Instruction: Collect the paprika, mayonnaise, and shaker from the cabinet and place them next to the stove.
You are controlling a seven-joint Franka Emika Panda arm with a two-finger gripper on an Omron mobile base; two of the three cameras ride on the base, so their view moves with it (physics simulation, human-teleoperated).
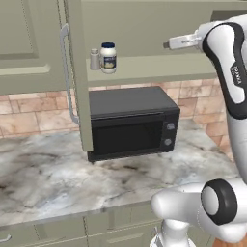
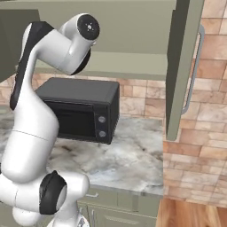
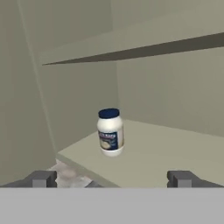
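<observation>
Spread wide and grasping nothing, gripper [image 3: 112, 178] is facing mayonnaise [image 3: 110, 132] standing beside shaker [image 1: 94, 59] near the cabinet [image 1: 159, 70] shelf's front edge.

- The mayonnaise [image 3: 110, 132] jar carries a label with a dark blue band and a pale picture; its lettering is too blurred to read.
- The arm [image 1: 235, 72] has small pale lettering on a black patch of its upper link, reading "FRANKA".
- No other text is legible.
</observation>
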